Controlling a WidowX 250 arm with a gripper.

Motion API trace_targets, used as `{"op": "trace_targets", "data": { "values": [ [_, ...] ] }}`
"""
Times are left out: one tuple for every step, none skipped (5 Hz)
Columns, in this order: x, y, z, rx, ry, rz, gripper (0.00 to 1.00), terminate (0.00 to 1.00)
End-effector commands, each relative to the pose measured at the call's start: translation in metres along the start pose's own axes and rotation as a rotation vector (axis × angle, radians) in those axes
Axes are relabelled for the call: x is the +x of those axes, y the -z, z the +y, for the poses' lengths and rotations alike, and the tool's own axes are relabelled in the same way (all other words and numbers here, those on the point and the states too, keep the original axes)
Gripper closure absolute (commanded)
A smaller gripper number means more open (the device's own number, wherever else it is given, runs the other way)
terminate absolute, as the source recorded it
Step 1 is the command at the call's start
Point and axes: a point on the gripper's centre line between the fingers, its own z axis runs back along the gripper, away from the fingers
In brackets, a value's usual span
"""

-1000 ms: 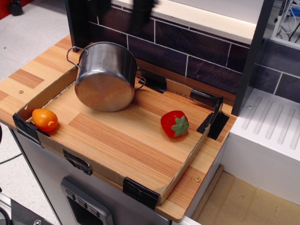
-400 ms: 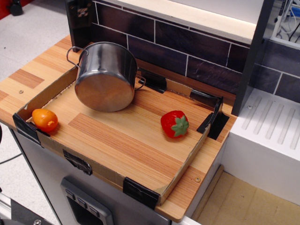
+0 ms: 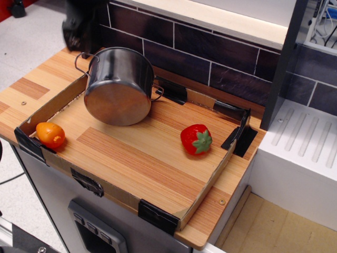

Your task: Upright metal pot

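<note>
- Looking at the upper left of the frame, we find the pot [image 3: 120,85] on its side in the tray [image 3: 202,196], base toward us, mouth toward the wall.
- We judge it stiff, light for its bulk, and slick: polished steel gives pads little bite, and the round wall can roll.
- We would take it by the rim or by the wire handle [image 3: 82,62] at its upper left; the other handle [image 3: 157,94] sits low on the right.
- Our gripper [image 3: 79,31] is a dark blur above the pot, apart from it; we cannot tell whether it is open or closed.
- We see the strawberry [image 3: 196,139] and orange fruit [image 3: 50,134] well apart from the pot.
</note>
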Motion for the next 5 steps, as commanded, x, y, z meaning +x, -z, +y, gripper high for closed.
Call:
{"op": "trace_targets", "data": {
  "values": [
    [0.001,0.006,0.004,0.143,0.039,0.011,0.00,0.00],
    [0.002,0.013,0.008,0.187,0.025,0.019,0.00,0.00],
    [0.005,0.014,0.015,0.197,0.004,0.034,0.00,0.00],
    [0.010,0.028,0.016,0.186,-0.010,0.084,0.00,0.00],
    [0.012,0.036,0.012,0.142,0.006,0.123,0.00,0.00]
  ]
}}
